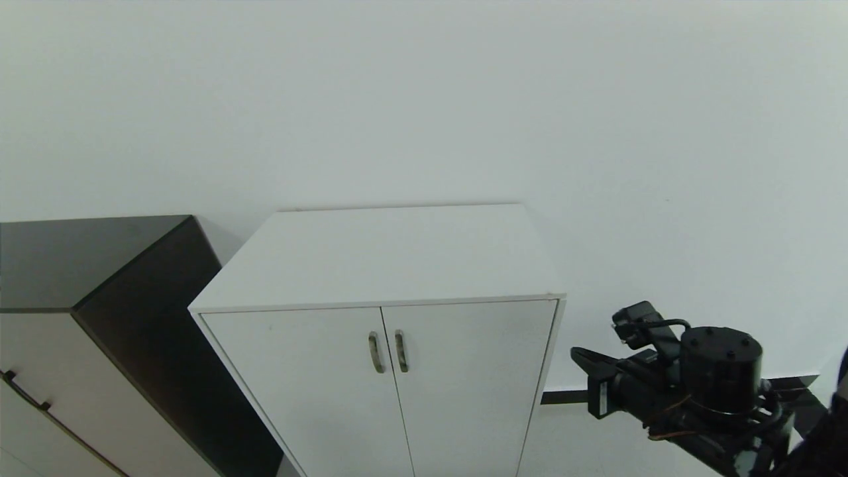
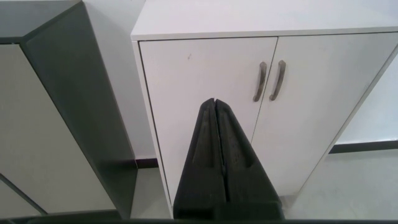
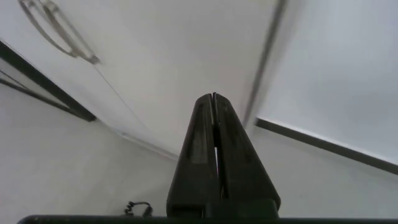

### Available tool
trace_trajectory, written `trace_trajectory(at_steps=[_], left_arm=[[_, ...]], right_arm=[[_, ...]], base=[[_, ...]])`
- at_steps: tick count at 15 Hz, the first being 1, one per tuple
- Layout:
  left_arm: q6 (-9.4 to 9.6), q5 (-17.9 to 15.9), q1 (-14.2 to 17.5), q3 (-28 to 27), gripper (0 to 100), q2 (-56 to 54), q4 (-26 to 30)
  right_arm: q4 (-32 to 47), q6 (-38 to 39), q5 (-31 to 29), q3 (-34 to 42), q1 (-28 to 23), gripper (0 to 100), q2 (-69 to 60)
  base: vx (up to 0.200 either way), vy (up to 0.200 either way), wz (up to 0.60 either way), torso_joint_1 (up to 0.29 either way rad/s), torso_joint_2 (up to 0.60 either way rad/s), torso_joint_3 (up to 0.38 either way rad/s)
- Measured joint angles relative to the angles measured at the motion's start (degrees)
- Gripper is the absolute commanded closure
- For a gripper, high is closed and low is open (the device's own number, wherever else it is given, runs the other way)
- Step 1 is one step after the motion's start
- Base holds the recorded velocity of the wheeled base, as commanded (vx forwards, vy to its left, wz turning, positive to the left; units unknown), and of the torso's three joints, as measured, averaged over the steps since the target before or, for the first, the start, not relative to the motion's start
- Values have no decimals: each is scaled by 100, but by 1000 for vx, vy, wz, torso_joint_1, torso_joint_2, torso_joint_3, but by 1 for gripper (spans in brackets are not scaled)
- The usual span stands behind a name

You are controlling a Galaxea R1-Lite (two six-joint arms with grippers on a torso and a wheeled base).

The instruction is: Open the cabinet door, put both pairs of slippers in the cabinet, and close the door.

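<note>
Head view puts one white cabinet (image 1: 384, 265) in the middle of the scene, standing against the far wall (image 1: 424, 99). It has two doors, a left door (image 1: 305, 391) and a right door (image 1: 470, 377), and both are shut flat, so whatever is inside is hidden. Two curved metal handles sit side by side at the centre seam near the top, one on the left door (image 1: 375, 352) and one on the right door (image 1: 401, 350), close together but apart. The cabinet's top is bare white.

One left gripper (image 2: 215, 106) hangs in front of the left door, apart from it, fingers pressed together with nothing between them. One right gripper (image 3: 213, 99) is low beside the cabinet's right front corner, apart from it, also clenched on nothing. The right arm (image 1: 719, 371) shows to the right of the cabinet, near the camera.

Left of the white cabinet stands one second cabinet (image 1: 99, 265), dark on top and side, pale on its front, with a dark bar handle (image 1: 26, 392). A dark skirting strip (image 1: 563, 397) runs along the foot of the wall to the right, above a pale floor (image 2: 348, 186).
</note>
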Motion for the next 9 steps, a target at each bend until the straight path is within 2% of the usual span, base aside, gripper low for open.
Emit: trace_trajectory(at_steps=[5,7,9], left_arm=[[0,-35,0,0,100,0,0],[0,-38,0,0,100,0,0],[0,-35,0,0,100,0,0]], right_arm=[[41,-315,0,1320,-807,100,-1139],[438,-443,0,1591,-1135,100,-1712],[1189,-484,-4,1682,-1336,100,-2414]], base=[[0,0,0,0,0,0],[0,0,0,0,0,0],[0,0,0,0,0,0]])
